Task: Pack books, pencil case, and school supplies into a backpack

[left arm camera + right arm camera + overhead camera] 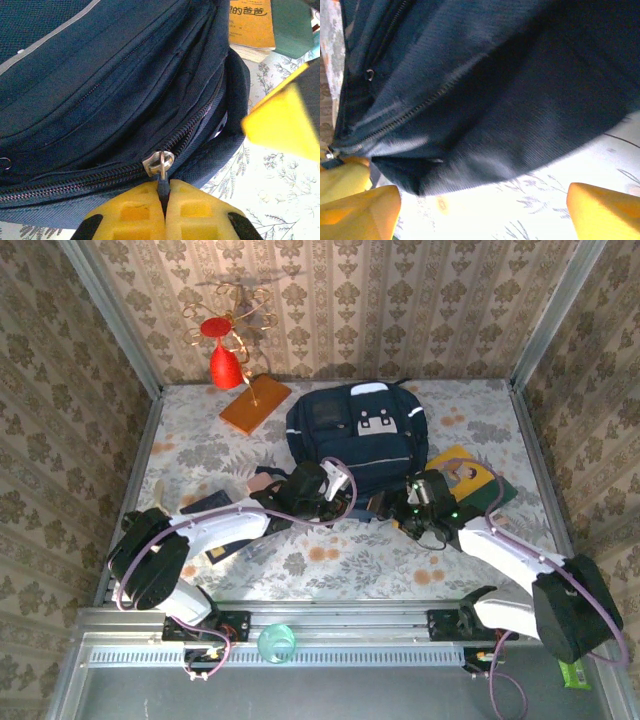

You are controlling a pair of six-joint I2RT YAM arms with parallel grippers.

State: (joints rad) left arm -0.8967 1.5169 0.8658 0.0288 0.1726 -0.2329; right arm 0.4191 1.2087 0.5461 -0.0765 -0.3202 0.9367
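Soft, even light fills the top view, shadows faint; left wrist view crisp across the backpack (100,100); right wrist view smeared by blur, the desk (530,200) glaring white beneath dark fabric.

Left end effector (164,192) clamped, right end effector (482,200) splayed

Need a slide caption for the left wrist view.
Left gripper shut on the zipper pull of the backpack, yellow book beyond.

One backpack (357,435) sits on the single tabletop (480,560). Two books (470,475) show clearly: one yellow book (460,466), one dark green book (504,492). There is one pink pencil case (264,482), one orange slab (254,405) and one red ornament (225,365).
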